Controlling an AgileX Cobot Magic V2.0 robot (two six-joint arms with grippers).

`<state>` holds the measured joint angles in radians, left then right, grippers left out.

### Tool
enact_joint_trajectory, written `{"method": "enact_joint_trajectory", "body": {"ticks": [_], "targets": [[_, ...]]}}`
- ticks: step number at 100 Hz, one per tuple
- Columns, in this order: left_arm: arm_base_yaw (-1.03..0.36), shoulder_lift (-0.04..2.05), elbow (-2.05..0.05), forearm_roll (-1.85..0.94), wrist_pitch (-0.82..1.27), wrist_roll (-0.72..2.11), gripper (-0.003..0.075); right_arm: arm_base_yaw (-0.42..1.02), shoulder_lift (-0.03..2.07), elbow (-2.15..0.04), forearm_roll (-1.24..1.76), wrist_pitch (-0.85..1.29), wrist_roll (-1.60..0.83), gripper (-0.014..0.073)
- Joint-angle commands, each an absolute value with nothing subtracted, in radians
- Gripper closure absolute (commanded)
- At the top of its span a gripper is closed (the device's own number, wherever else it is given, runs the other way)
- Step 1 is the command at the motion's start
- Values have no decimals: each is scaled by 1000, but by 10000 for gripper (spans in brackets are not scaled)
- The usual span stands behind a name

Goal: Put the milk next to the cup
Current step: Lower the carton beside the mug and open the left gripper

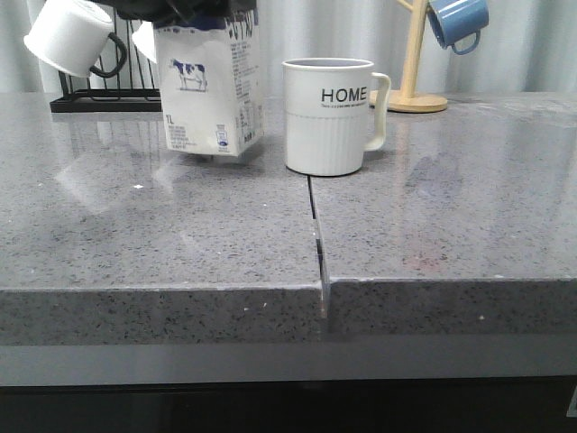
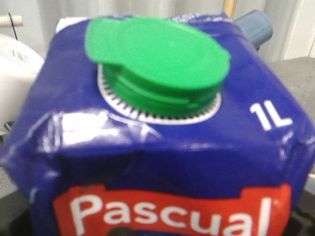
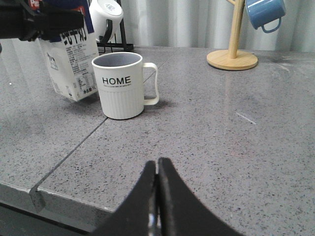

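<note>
Milk (image 1: 209, 86) tilted in left pincer (image 3: 44, 22)

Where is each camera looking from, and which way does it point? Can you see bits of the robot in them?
Front view: sits behind the grey stone counter, facing forward at the tilted white milk carton with a blue top and white ribbed HOME mug; a dark arm part shows above the carton.
Left wrist view: looks down onto the carton's green cap; no jaws show clearly.
Right wrist view: low over the counter, facing the mug; right gripper closed.
Shared: front and right wrist views both show carton, mug and hanging blue mug.
</note>
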<state>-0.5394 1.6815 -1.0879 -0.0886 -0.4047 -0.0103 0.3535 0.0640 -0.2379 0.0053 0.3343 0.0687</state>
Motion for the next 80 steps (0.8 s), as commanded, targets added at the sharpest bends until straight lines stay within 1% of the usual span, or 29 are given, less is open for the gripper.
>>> {"method": "enact_joint_trajectory", "body": {"ticks": [1, 24, 31, 36, 38, 41, 43, 48, 55, 58, 62, 80], "targets": [[-550, 1651, -1124, -101, -510, -8, 605, 355, 73, -265, 0, 258, 67, 661], [-566, 1675, -1124, -103, -525, -8, 602, 355, 73, -265, 0, 258, 67, 661], [-566, 1677, -1124, -103, -525, -8, 577, 355, 73, -265, 0, 258, 67, 661], [-566, 1677, -1124, -103, -525, -8, 520, 355, 73, -265, 0, 258, 67, 661], [-566, 1677, -1124, -103, -525, -8, 484, 355, 73, -265, 0, 258, 67, 661], [-566, 1677, -1124, -103, -525, -8, 412, 355, 73, -265, 0, 258, 67, 661], [-566, 1677, -1124, -103, -525, -8, 380, 355, 73, -265, 0, 258, 67, 661], [-566, 1677, -1124, -103, -525, -8, 248, 355, 73, -265, 0, 258, 67, 661], [-566, 1677, -1124, -103, -521, -8, 120, 355, 73, -265, 0, 258, 67, 661], [-566, 1677, -1124, -103, -516, -8, 90, 355, 73, -265, 0, 258, 67, 661], [-566, 1676, -1124, -103, -506, -8, 69, 355, 73, -265, 0, 258, 67, 661], [-568, 1669, -1122, -101, -499, -8, 69, 355, 73, -265, 0, 258, 67, 661]]}}
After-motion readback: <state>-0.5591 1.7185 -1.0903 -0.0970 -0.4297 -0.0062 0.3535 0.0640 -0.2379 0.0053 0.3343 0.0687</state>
